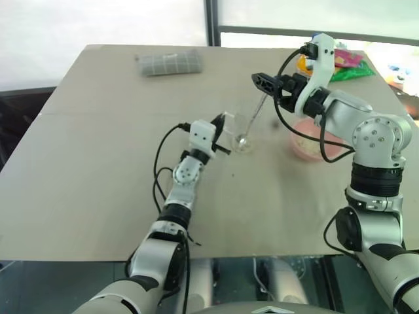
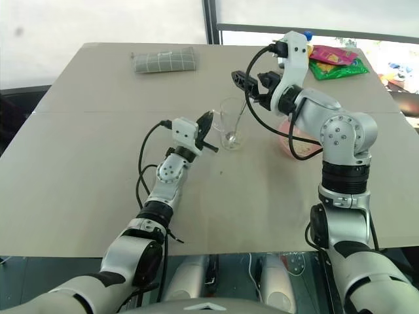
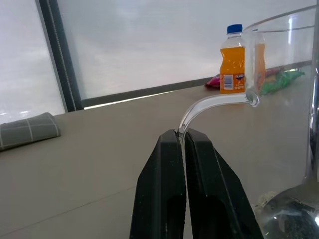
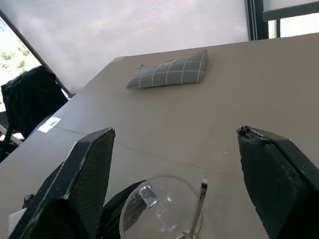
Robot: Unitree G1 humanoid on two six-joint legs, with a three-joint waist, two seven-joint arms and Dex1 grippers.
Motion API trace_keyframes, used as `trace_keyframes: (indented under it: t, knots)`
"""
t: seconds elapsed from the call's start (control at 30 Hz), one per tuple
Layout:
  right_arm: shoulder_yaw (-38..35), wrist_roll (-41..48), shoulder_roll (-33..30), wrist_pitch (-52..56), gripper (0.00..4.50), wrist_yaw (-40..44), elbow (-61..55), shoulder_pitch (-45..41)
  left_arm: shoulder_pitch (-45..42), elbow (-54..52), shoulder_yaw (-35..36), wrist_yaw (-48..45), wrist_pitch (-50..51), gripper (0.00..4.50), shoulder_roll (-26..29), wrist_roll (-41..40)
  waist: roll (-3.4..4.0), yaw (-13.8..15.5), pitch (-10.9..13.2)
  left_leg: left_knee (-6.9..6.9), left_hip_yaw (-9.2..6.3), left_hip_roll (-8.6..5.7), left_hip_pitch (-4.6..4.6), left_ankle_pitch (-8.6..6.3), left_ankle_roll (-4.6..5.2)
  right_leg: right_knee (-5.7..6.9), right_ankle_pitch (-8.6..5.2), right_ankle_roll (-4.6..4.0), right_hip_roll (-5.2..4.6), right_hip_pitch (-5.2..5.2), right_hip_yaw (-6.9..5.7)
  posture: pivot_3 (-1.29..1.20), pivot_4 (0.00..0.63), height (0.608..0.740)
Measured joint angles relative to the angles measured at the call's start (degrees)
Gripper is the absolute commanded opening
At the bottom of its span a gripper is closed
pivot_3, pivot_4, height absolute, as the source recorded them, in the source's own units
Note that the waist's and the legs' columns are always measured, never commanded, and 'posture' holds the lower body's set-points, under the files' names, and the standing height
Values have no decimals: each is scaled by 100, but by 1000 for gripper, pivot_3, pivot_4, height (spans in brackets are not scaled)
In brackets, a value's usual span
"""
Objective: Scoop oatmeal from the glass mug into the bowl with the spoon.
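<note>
Left claw (image 1: 224, 124) clamped shut on the thin curved handle of the glass mug (image 1: 241, 133); in the left wrist view the two black fingers (image 3: 164, 184) meet tight on the glass strip. Mug stands upright near counter (image 1: 98, 183) centre.

Right claw (image 1: 263, 84) hangs above the mug at about 1 o'clock from it, jaws spread wide, nothing between them. Right wrist view looks down past both fingers onto the mug's rim.

Spoon (image 1: 251, 120) stands in the mug, head down at the bottom, handle leaning out over the rim toward the right claw. Appears free of the claw.

Bowl (image 1: 308, 139) sits at 3 o'clock from the mug, partly behind the right forearm. Pale oatmeal (image 1: 304, 140) shows inside it. Only a few flakes visible at the mug's base in the left wrist view, so the mug looks close to emptied.

Elsewhere: grey checked cloth (image 1: 169, 63) at 11 o'clock on the far counter; orange bottle (image 3: 232, 59) and bright snack packets (image 1: 350, 65) at the far right edge.

Risks, as I judge them:
- Spoon handle is slim and tilted; a claw closing off-line could push it round the rim rather than catch it.
- A sideways shove on the spoon levers against the mug; the hold on the handle is narrow, so the mug could twist or tip.
- Right forearm passes close over the bowl; a low swing could nudge it.
</note>
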Motion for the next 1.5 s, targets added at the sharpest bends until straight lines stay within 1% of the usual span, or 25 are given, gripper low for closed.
trace_keyframes:
  t: [0.2, 0.3, 0.4, 0.43, 0.47, 0.73, 0.87, 1.03, 1.13, 1.2, 1.23, 1.27, 1.3, 1.33, 1.37, 1.4, 1.43, 1.5]
  knots:
    - [-51, -73, -2, -100, 3842, 30, 0, 18, 17, 1, -2, 119, -91, 0, 22, 55, 5, -3, -3, 0, 0, 0, 3, -1, 1, 3, 0, 0, 0, 0, 0, 0, 150, 718]
    - [-67, -116, -4, -113, 3917, 36, 0, 23, 36, -2, 8, 86, -111, 954, 28, -11, 11, -12, -7, 0, 0, 0, 4, -1, 1, 4, 0, 0, 0, 0, 0, 0, 150, 718]
    - [-67, -170, -10, -114, 3917, 56, -1, 31, 61, -42, 5, 38, -149, 2195, 27, -19, 12, -11, -8, 0, 0, 0, 4, -1, 1, 3, 0, 0, 0, 1, 1, 0, 150, 718]
    - [-66, -190, -11, -114, 3917, 63, -1, 36, 68, -54, 3, 8, -161, 2508, 27, -22, 12, -11, -8, 0, 1, 0, 4, -1, 1, 3, 0, 0, 0, 1, 1, 0, 150, 718]
    - [-66, -202, -11, -114, 3917, 69, -1, 38, 75, -64, 2, -5, -164, 2937, 27, -22, 13, -12, -8, 0, 1, 0, 4, -1, 1, 3, 0, 0, 0, 1, 1, 0, 150, 718]
    - [-73, -270, -16, -113, 3917, 145, 0, 38, 446, -609, -16, -123, -129, 2937, 62, -63, 31, -57, -19, -2, 1, 1, 5, 0, 0, 1, 0, 0, 0, 2, 1, 0, 150, 718]
    - [-172, -266, -66, -95, 3917, 177, -41, 83, 970, -1373, -111, -404, 153, 2937, 204, -192, 49, -130, -30, -3, 1, 2, 7, 1, -2, 1, 0, 0, 0, 2, 3, 0, 150, 718]
    - [-220, -437, -442, -363, 3917, 428, -403, 757, 1784, -2433, -115, -492, 835, 2937, 556, -194, 57, -143, -35, -6, -1, 6, 10, -3, 4, 3, 0, 0, 3, 3, 3, 0, 150, 718]
    - [-212, -937, -1083, -1081, 3917, 883, -666, 1655, 2496, -3478, -33, -761, 1635, 2937, 1042, -539, 56, -132, -34, -6, -4, 7, 6, -4, 5, -3, 0, 0, -1, 4, 1, 0, 150, 718]
    - [-304, -1099, -1294, -1415, 3917, 1173, -728, 2163, 2775, -4003, 166, -883, 2095, 2937, 1304, -809, 57, -131, -34, -4, -3, 7, 6, -3, 5, -3, 0, 0, -3, 3, 3, 0, 150, 718]
    - [-379, -1114, -1340, -1635, 3917, 1382, -883, 2497, 2904, -4332, 223, -931, 2343, 2937, 1435, -934, 56, -124, -35, -4, -7, 8, 6, -3, 5, -4, 0, 0, -1, 6, 0, 0, 150, 718]
    - [-478, -1088, -1392, -1917, 3917, 1695, -1179, 3035, 3142, -4790, 302, -1010, 2654, 2937, 1648, -1076, 55, -115, -35, -5, -13, 15, 7, -4, 5, -8, -1, 0, -2, 10, -3, 0, 150, 718]
    - [-522, -1065, -1418, -2053, 3917, 1918, -1334, 3428, 3328, -5066, 412, -1058, 2850, 2937, 1824, -1154, 57, -123, -35, -6, -17, 22, 15, -4, 5, -8, -1, 0, -2, 14, 1, 0, 150, 718]
    - [-618, -1033, -1466, -2264, 3917, 2247, -1520, 4005, 3541, -5376, 510, -1110, 3125, 2937, 2018, -1212, 59, -119, -35, -7, -20, 22, 14, -5, 6, -8, -1, 1, -2, 13, 4, 0, 150, 718]
    - [-630, -1010, -1489, -2325, 3917, 2379, -1590, 4229, 3660, -5490, 577, -1138, 3197, 2937, 2084, -1249, 59, -121, -35, -7, -23, 23, 18, -5, 6, -9, -1, 1, -1, 16, 4, 0, 150, 718]
    - [-670, -993, -1566, -2565, 3917, 2751, -1802, 4834, 3909, -5756, 629, -1162, 3419, 2937, 2211, -1307, 61, -115, -36, -7, -30, 24, 18, -6, 6, -10, -2, 1, -2, 16, 6, 0, 150, 718]
    - [-662, -991, -1586, -2634, 3917, 2965, -1866, 5164, 4102, -5868, 689, -1188, 3515, 2937, 2269, -1333, 61, -119, -36, -6, -30, 26, 26, -7, 7, -13, -3, 1, -2, 23, 9, 0, 150, 718]
    - [-646, -1187, -1660, -3086, 3917, 3351, -1899, 5769, 4440, -6092, 731, -1249, 3728, 2937, 2277, -1423, 62, -127, -36, -4, -26, 26, 37, -7, 8, -13, -4, 3, -1, 28, 16, 0, 150, 718]
